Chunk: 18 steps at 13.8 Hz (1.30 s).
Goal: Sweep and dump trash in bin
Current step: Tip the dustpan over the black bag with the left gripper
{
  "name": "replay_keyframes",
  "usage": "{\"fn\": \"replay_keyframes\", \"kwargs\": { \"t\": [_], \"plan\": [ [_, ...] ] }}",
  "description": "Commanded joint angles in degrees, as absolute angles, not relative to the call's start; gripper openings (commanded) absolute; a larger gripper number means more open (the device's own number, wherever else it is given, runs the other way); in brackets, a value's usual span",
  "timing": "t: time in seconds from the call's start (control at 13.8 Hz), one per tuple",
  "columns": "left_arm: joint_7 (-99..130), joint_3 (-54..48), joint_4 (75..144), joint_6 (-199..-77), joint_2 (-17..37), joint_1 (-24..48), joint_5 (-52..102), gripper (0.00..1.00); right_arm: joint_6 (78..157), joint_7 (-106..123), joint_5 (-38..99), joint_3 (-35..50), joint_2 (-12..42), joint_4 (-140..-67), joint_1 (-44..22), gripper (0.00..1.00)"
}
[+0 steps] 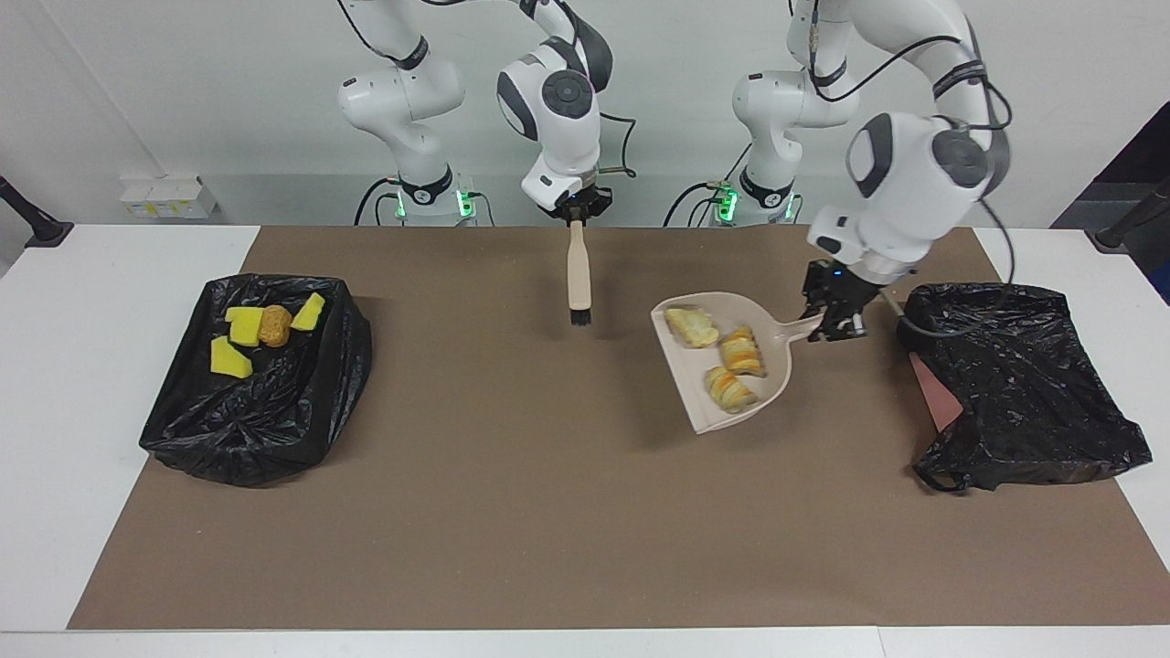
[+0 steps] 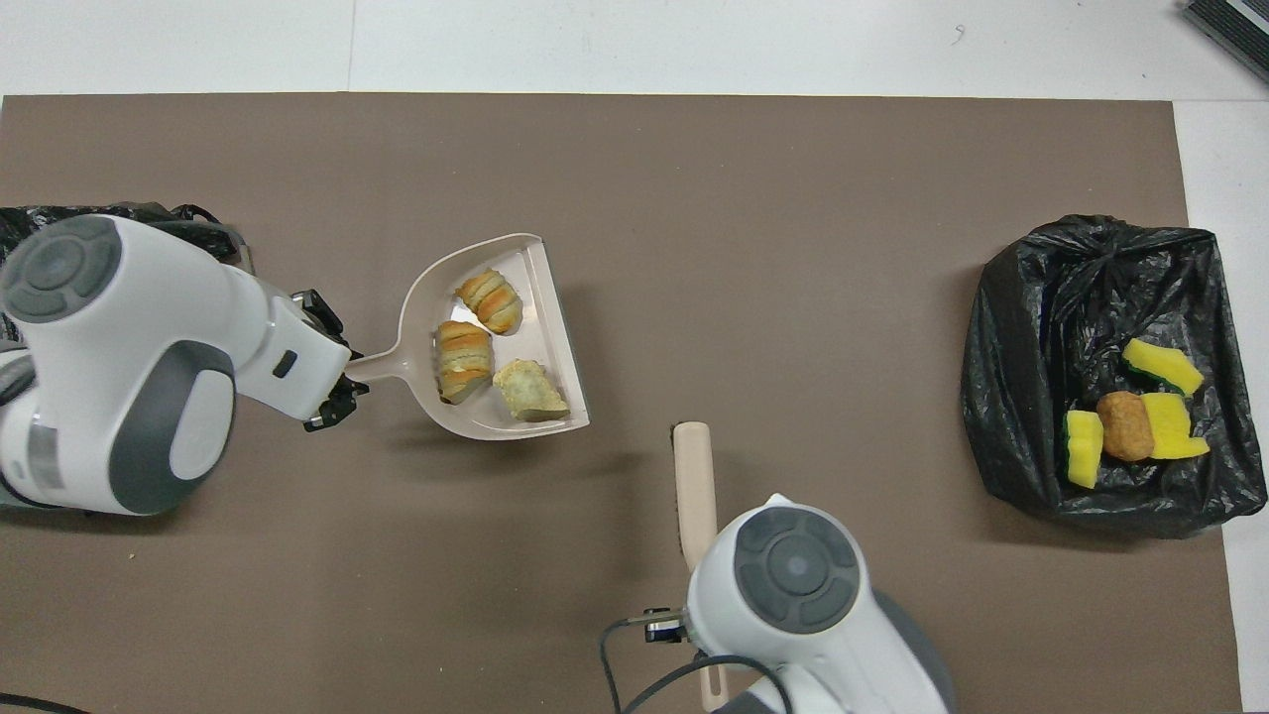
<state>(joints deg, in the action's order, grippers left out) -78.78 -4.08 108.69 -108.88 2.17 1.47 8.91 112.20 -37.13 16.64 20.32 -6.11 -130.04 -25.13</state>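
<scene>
Beige dustpan [image 1: 731, 370] holds three bread pieces [image 1: 739, 352]; two black bins [image 1: 1015, 384].

No text, label, brand or number can be read anywhere

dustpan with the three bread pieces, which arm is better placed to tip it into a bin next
Left. The left gripper is shut on the beige plastic dustpan, holding its handle, with the three striped bread-like pieces in it, beside the crumpled black bag-lined bin. The right gripper holds the beige-handled brush.
</scene>
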Motion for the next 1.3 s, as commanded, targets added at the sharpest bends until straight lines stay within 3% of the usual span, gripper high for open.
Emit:
{"fn": "replay_keyframes", "kwargs": {
  "t": [0.0,0.29,0.51,0.58,0.72,0.87,1.23],
  "plan": [
    [-86.3,-4.6,105.2,-105.5,3.0,-5.3,11.0,0.0,117.4,-39.6,17.6,20.0,-3.1,-131.7,-26.8,0.0],
    [-92.9,-4.5,102.0,-103.0,4.5,-14.7,10.4,0.0,119.6,-39.0,17.1,20.0,-2.3,-133.4,-28.8,0.0],
    [-103.8,-4.3,94.9,-97.4,7.7,-23.2,9.1,0.0,121.9,-38.1,16.8,20.0,-2.6,-135.9,-28.8,0.13],
    [-106.9,-4.3,91.1,-95.4,9.6,-25.5,7.3,0.0,122.3,-38.2,17.0,20.0,-2.5,-136.1,-28.8,0.23],
    [-112.6,-4.0,84.1,-92.7,13.2,-28.9,3.4,0.0,122.8,-38.6,17.0,20.0,-1.8,-135.8,-28.7,0.58],
    [-114.1,-3.9,79.0,-91.8,14.5,-32.2,1.9,0.0,122.7,-38.3,16.7,19.9,-1.6,-135.0,-28.7,1.0],
    [-113.7,-4.3,76.1,-97.0,14.5,-31.9,-9.7,0.0,120.9,-38.0,12.1,19.4,-2.3,-128.1,-22.0,1.0]
  ]
}}
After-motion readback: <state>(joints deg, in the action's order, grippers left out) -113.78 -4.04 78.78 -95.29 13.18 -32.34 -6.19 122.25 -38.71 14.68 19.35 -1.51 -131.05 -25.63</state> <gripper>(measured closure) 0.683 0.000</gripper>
